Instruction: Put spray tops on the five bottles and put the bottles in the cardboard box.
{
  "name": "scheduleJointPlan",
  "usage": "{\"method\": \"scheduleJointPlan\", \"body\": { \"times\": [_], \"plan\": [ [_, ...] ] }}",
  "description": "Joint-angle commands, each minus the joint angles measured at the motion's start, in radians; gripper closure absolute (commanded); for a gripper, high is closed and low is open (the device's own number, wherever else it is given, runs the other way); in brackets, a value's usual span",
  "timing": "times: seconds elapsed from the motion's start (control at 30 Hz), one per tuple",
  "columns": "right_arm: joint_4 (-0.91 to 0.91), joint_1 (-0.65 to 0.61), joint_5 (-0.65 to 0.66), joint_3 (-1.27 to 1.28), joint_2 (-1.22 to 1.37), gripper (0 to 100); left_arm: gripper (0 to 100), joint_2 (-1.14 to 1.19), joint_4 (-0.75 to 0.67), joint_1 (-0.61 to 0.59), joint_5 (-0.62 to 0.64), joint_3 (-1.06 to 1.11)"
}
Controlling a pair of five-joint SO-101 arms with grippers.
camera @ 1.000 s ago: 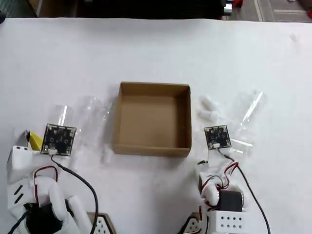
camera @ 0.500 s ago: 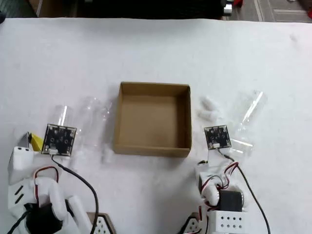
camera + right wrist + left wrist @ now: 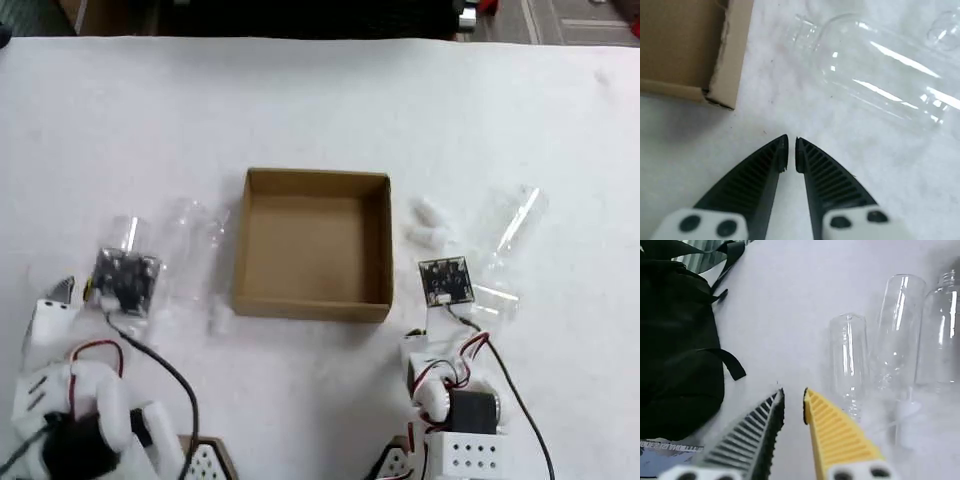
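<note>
The open cardboard box (image 3: 315,245) sits mid-table with nothing inside. Clear bottles without tops lie left of it (image 3: 126,234) (image 3: 192,228), and a white spray top (image 3: 218,319) rests near its front-left corner. My left gripper (image 3: 793,401) is shut on nothing, low over the cloth beside three lying bottles (image 3: 849,356) (image 3: 899,330) (image 3: 941,325) and a spray top (image 3: 905,413). To the right of the box lie two spray tops (image 3: 428,210) (image 3: 424,236) and clear bottles (image 3: 515,220). My right gripper (image 3: 791,151) is shut on nothing, just short of a lying bottle (image 3: 875,70) and the box corner (image 3: 717,55).
A white cloth covers the table (image 3: 320,100). A black bag (image 3: 675,340) lies on the cloth on the left arm's side. The far half of the table is bare cloth. Both arm bases (image 3: 90,430) (image 3: 455,430) stand at the near edge.
The left arm's wrist has shifted and tilted slightly toward the bottles; only a sliver of its yellow finger still shows from above. The right arm and all objects are unmoved.
</note>
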Motion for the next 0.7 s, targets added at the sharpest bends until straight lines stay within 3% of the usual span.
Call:
{"method": "scheduleJointPlan", "body": {
  "times": [0.0,0.1,0.33,0.67],
  "plan": [
    [0.002,-0.001,0.008,0.009,-0.007,98.2,92,0.318,0.005,0.013,0.012,-0.178],
    [0.002,-0.001,0.008,0.009,-0.007,98.2,92,0.545,0.017,0.013,-0.014,-0.267],
    [0.002,-0.001,0.008,0.009,-0.007,98.2,92,0.920,0.163,0.012,-0.201,-0.390],
    [0.002,-0.001,0.008,0.009,-0.007,98.2,92,0.909,0.206,0.007,-0.207,-0.413]
  ]
}}
